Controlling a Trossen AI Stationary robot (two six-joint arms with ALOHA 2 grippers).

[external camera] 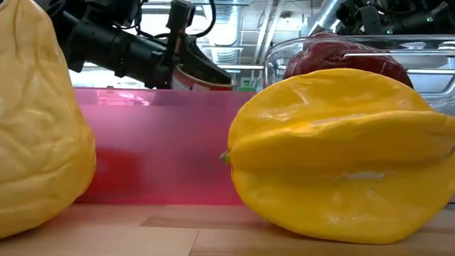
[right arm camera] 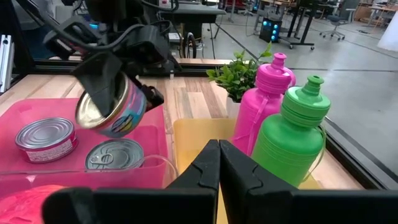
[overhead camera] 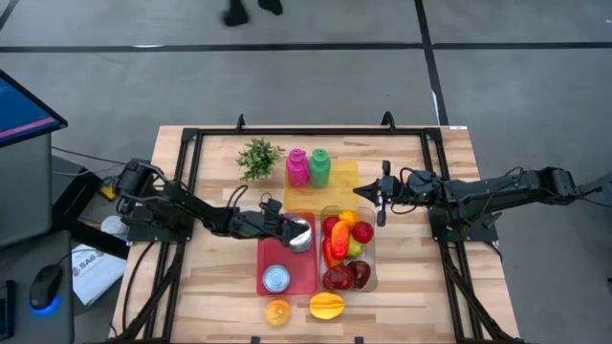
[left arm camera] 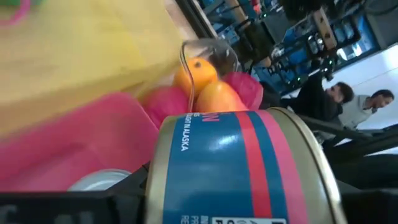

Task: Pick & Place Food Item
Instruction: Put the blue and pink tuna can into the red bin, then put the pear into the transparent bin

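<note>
Desk (overhead camera: 191, 296): light wooden slats, black frame on top.
Far side: small potted plant (overhead camera: 258, 158), pink bottle (overhead camera: 297, 167), green bottle (overhead camera: 319, 166), the bottles on a yellow mat (overhead camera: 342, 175).
Middle: pink tray (overhead camera: 296, 272); clear container (overhead camera: 371, 260) just beside it.
Near edge: orange fruit (overhead camera: 277, 311), yellow starfruit (overhead camera: 327, 306).

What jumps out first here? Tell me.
The left gripper holds a tilted can above the pink tray, where two more cans lie. Beside the tray, a clear bin is packed with bright fruit.
</note>
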